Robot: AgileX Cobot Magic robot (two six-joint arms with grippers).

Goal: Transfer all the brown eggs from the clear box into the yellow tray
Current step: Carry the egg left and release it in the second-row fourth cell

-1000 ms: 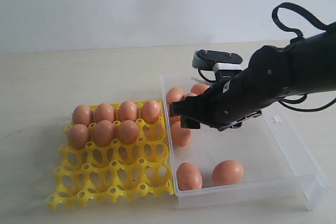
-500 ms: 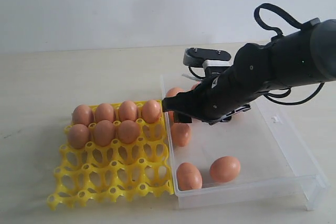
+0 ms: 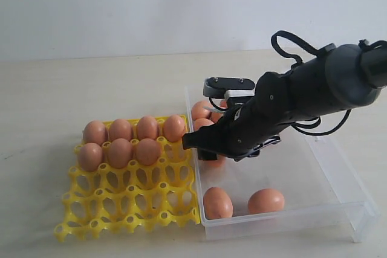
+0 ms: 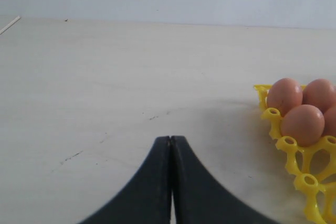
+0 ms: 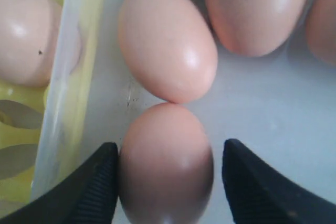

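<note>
Near side: a shallow rectangular clear box [image 3: 338,209] of colourless plastic sits on the pale desk [image 3: 91,83], its left wall against a bright yellow tray [image 3: 130,200], a square plastic lattice of cups. Two smooth oval brown eggs [image 3: 217,203] lie at the box's near wall, apart from each other.

Tray: seven eggs sit in the two far rows, three in front and four behind.

Mid box: the black right gripper [image 3: 202,148] is down by the left wall. Its fingers [image 5: 89,187] are spread either side of one egg [image 5: 165,177]. One finger is at the shell and the other stands off with a gap, so the egg is not clamped. A second egg touches it tip to tip.

Far-left corner: more eggs, clustered.

The left gripper [image 4: 170,142] has its fingers pressed together with nothing between, over bare desk near a tray corner.
</note>
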